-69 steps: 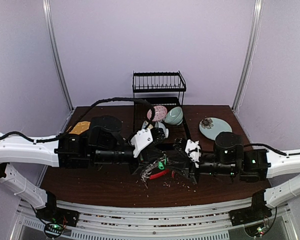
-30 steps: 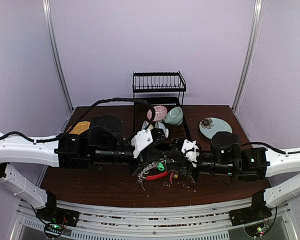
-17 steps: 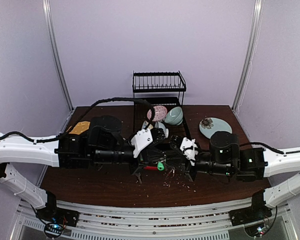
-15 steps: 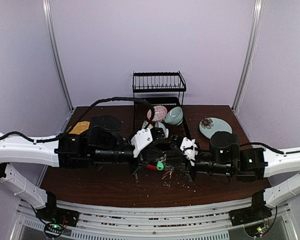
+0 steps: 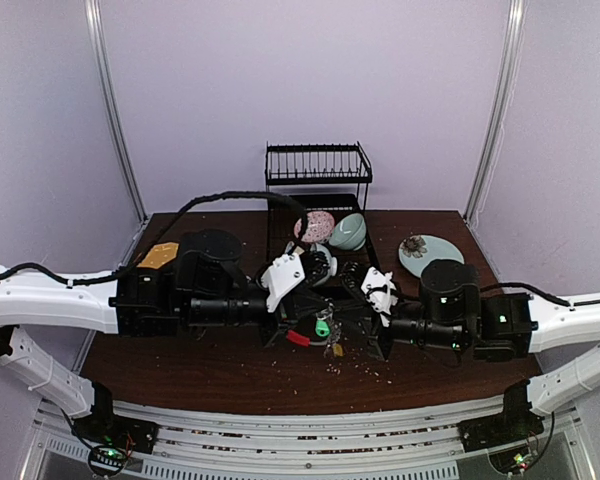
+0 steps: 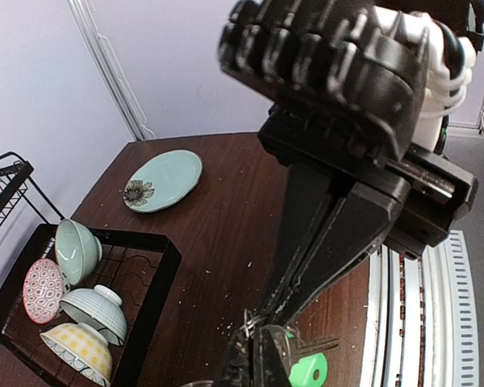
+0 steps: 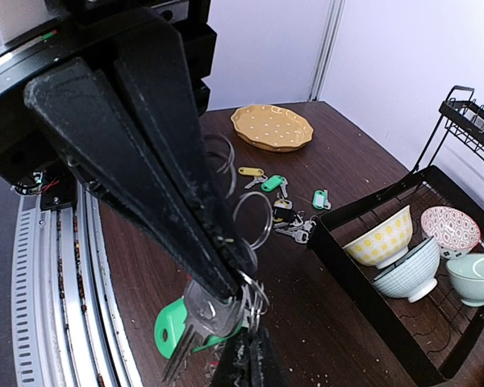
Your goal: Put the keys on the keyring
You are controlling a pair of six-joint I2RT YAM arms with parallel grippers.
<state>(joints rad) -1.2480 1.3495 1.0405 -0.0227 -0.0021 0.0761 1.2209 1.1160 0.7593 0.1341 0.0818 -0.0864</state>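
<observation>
A dark wooden table point(image 5: 180, 365) stands between lilac walls point(image 5: 280, 80). The left gripper point(image 7: 235, 280) pinches the keyring point(image 5: 297, 338) tight above the tabletop. The right gripper point(image 6: 256, 319), fully closed, meets its green-tagged key point(image 7: 177, 326); hold unclear.

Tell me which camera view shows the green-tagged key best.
The right wrist view. There the green-tagged key hangs close up, silver blade and green tag both plain. The left wrist view catches only part of it at the bottom edge. The top external view shows just a small green dot.
</observation>
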